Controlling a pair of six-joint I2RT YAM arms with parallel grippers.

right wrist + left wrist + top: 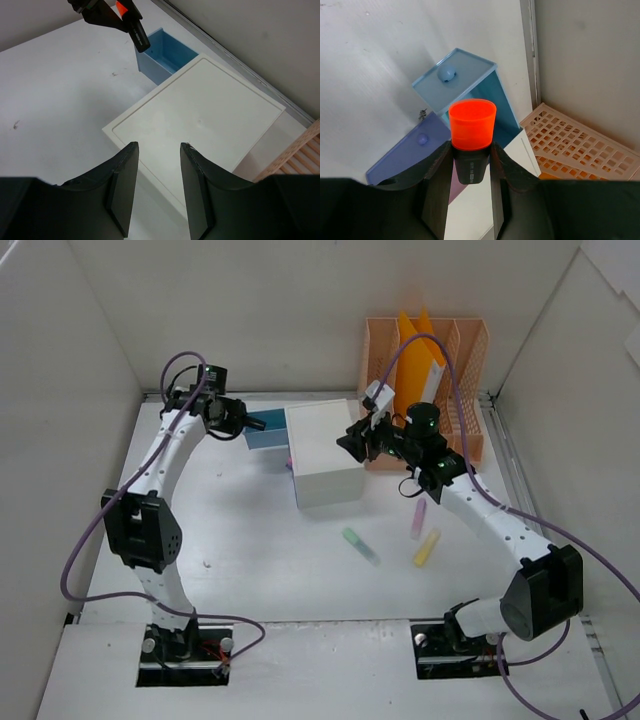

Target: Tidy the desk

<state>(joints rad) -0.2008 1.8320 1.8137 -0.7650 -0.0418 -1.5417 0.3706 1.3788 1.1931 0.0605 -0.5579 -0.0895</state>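
Left gripper [471, 150] tight around an orange-capped marker [472, 122], clearest from its own wrist; right gripper [159, 150] spread above white box [210, 115].

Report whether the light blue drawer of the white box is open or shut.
Open. In the right wrist view the light blue drawer juts out past the white box, with its hollow inside exposed.

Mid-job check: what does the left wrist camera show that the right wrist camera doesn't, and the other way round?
Only left wrist: round knobs on the light blue drawer front and the darker blue drawer front. Only right wrist: the white box's whole top, with the open right gripper above it. Both: the marker held in the left gripper, the open blue drawer, the orange rack and the desk.
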